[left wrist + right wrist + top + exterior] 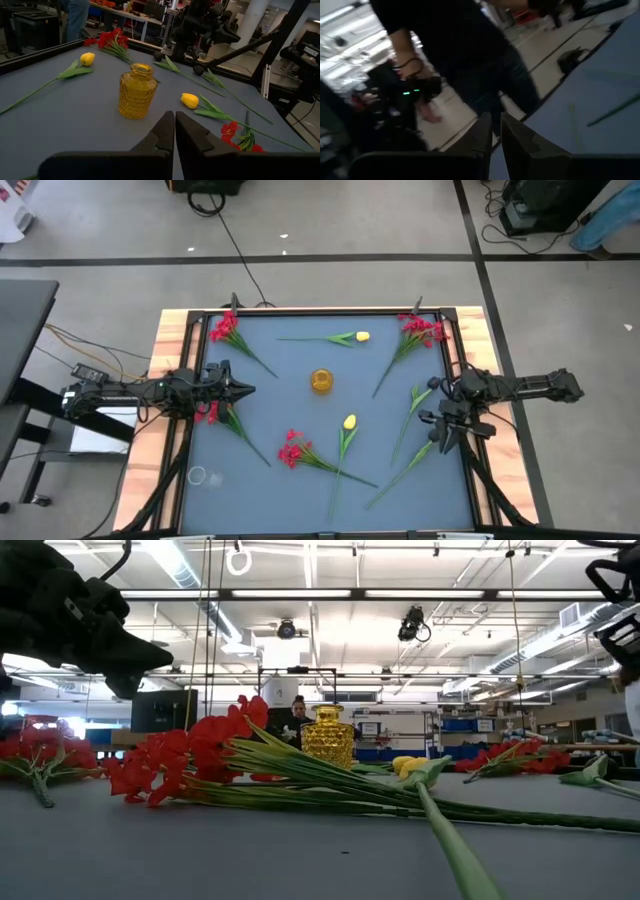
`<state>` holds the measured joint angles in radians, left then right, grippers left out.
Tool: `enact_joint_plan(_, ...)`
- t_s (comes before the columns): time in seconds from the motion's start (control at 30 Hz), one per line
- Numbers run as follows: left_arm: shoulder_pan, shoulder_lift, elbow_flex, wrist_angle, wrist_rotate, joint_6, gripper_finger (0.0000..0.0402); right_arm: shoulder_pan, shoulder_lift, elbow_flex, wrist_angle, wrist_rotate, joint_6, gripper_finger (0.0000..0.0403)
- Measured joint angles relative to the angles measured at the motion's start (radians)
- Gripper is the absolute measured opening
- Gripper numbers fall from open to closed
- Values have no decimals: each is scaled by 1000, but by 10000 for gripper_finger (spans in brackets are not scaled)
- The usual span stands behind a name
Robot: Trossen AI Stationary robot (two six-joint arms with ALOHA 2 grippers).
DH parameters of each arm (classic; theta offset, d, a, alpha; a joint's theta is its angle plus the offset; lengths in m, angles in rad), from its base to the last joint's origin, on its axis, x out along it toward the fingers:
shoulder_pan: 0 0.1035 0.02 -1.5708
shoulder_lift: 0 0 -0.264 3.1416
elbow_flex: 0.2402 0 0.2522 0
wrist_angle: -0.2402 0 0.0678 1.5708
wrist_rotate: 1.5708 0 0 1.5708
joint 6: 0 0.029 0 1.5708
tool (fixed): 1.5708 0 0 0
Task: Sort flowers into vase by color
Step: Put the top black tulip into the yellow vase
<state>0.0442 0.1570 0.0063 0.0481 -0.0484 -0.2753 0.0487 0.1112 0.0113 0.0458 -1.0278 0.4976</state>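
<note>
Several artificial flowers lie flat on the grey mat. Red clusters lie at the far left, at the far right, by the left arm and near the middle. One yellow tulip lies far, another near the centre. Two green stems with small buds lie on the right. A yellow glass vase stands upright in the middle. My left gripper hovers shut left of the vase, pointing at it. My right gripper hangs slightly open above the right-hand stems, touching nothing.
A raised wooden and black frame rims the mat. A small clear round thing sits near the near left corner. A person stands beyond the table in the right wrist view. Bare mat lies around the vase.
</note>
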Motion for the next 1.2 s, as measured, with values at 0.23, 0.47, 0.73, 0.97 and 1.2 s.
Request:
enact_joint_plan(0.23, 0, 0, 0, 12, 0, -1, 23, -19, 0, 0, 48, 227, -47, 50)
enact_joint_plan(0.47, 0, 0, 0, 12, 0, -1, 23, -19, 0, 0, 66, 223, -26, 50)
enact_joint_plan(0.73, 0, 0, 0, 23, -42, -37, 23, -19, 0, 0, 156, 330, -279, 50)
enact_joint_plan(0.97, 0, 0, 0, 65, -44, -201, 23, -18, 0, 0, 401, 616, -470, 50)
enact_joint_plan(1.2, 0, 0, 0, 159, -44, -418, 23, -18, 1, 0, 789, 1116, -306, 50)
